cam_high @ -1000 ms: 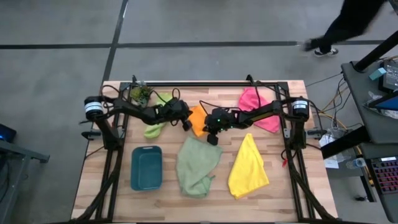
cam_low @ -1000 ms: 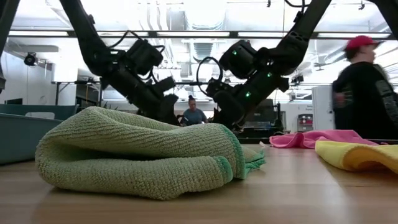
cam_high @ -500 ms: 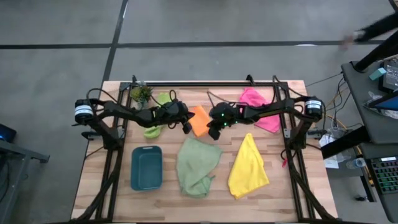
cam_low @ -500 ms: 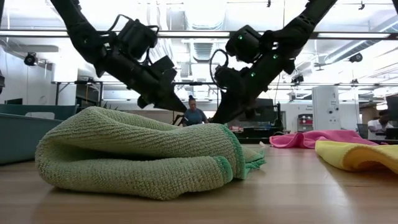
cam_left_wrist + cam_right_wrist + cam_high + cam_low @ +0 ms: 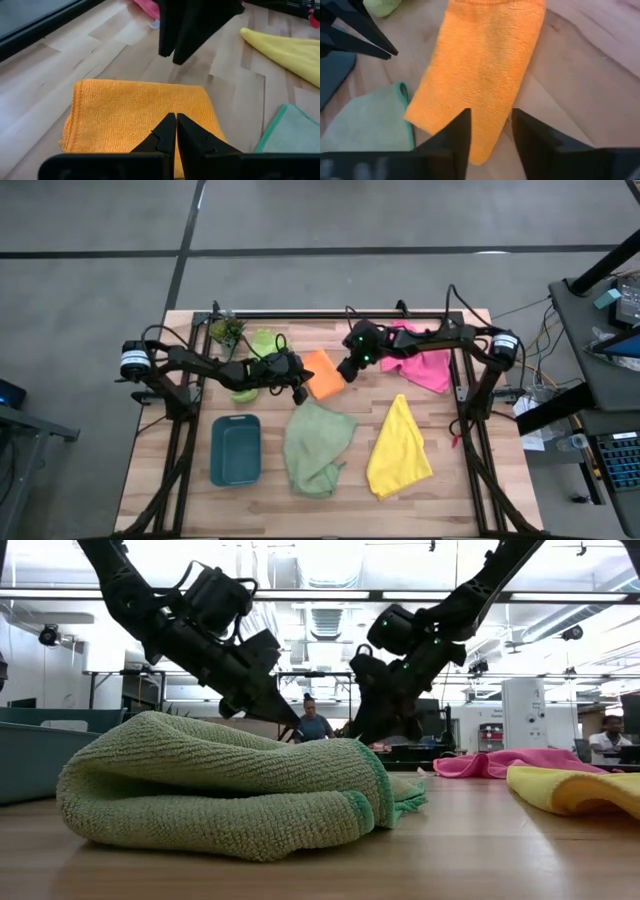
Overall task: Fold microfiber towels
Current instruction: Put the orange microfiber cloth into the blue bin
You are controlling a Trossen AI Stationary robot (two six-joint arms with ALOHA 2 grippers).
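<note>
The folded orange microfiber towel [image 5: 322, 373] lies flat on the wooden slatted table [image 5: 460, 480] at upper centre of the high view, a neat rectangle between the two arms. The left gripper [image 5: 298, 392] sits at the towel's lower-left edge with its fingers pressed together and nothing between them; its wrist view shows the closed tips over the near edge of the orange cloth [image 5: 140, 117]. The right gripper [image 5: 345, 372] is at the towel's right edge, fingers parted and holding nothing — in its wrist view the orange cloth [image 5: 482, 65] shows through the gap between them. The lime green towel [image 5: 255, 365] is bunched at upper left, partly under the left arm, beside a small green potted plant [image 5: 224, 331]. The pink towel [image 5: 425, 360] lies rumpled at upper right. The pale sage green towel [image 5: 317, 446] sits crumpled at lower centre, and the yellow towel [image 5: 400, 448] lies in a loose triangle to its right. A teal rectangular plastic tray [image 5: 236, 450] rests at lower left — well apart from the orange towel.
</note>
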